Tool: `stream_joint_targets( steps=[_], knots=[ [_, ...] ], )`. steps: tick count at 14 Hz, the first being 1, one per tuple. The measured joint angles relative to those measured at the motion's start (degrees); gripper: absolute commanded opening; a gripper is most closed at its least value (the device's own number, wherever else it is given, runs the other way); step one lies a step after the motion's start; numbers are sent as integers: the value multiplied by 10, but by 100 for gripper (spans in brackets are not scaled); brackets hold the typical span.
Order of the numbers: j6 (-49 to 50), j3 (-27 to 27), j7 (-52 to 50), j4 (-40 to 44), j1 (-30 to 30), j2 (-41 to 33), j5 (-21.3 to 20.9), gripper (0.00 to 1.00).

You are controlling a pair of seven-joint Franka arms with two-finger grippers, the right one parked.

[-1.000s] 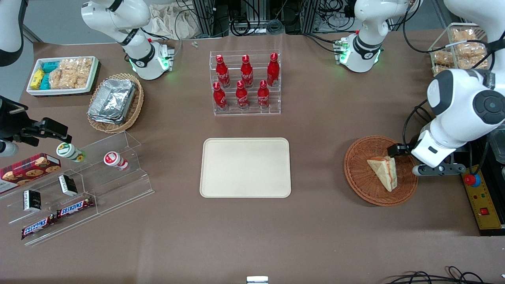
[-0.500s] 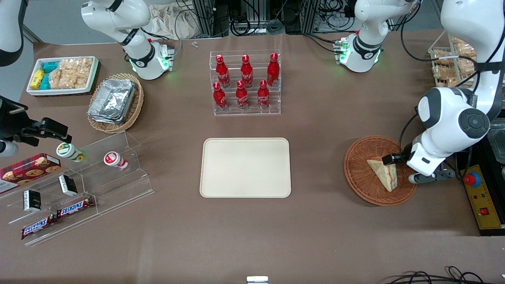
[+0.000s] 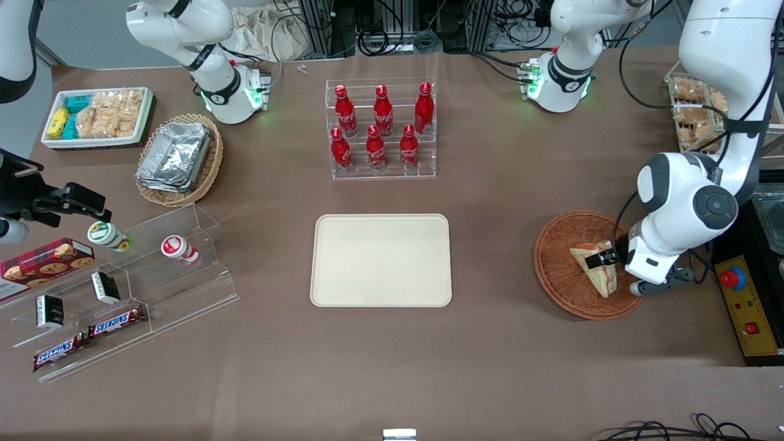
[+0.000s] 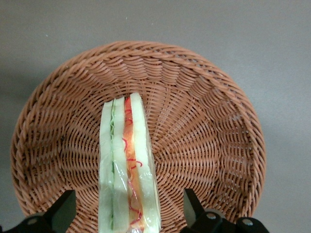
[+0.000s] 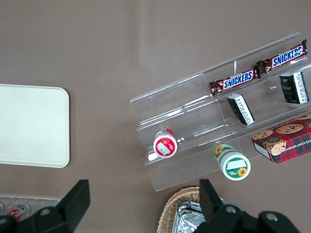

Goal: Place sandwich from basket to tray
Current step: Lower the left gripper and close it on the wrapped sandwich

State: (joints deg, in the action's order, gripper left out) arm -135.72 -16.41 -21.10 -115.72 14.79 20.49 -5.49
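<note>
The sandwich (image 3: 595, 271) is a pale bread wedge with red, orange and green filling, standing on edge in the round reddish-brown wicker basket (image 3: 554, 260) toward the working arm's end of the table. My left gripper (image 3: 603, 260) is down over it. In the left wrist view the gripper (image 4: 129, 211) is open, with one dark finger (image 4: 64, 209) on each side of the sandwich (image 4: 129, 155) and gaps between them and the bread. The basket (image 4: 209, 126) fills that view. The cream tray (image 3: 381, 260) lies flat at mid-table with nothing on it, and its corner (image 5: 29, 124) shows in the right wrist view.
A clear rack of red bottles (image 3: 381, 128) stands farther from the front camera than the tray. A tan wicker basket with foil containers (image 3: 179, 158), a white snack bin (image 3: 98, 116) and a clear stepped stand with snacks (image 3: 122, 288) lie toward the parked arm's end. A control box (image 3: 748, 312) sits beside the basket.
The left gripper has moved over the basket toward the front camera and come down, so its fingers are now above the sandwich, one to each side. The sandwich and basket have not moved.
</note>
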Motion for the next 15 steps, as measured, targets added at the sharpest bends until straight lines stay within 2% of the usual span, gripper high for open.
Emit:
stream_joint_targets(
  steps=[8, 9, 10, 11, 12, 15],
  knots=[
    [-44, 17, -36, -25, -1, 26, -1, 99],
    [-52, 16, -49, -25, -2, 32, -1, 91],
    [-57, 15, -59, -25, -2, 38, -1, 56],
    [-62, 14, -68, -25, -2, 43, -1, 16],
    [-64, 14, -75, -25, -4, 44, -1, 0],
    [-65, 13, -84, -23, -8, 44, -1, 0]
  ],
)
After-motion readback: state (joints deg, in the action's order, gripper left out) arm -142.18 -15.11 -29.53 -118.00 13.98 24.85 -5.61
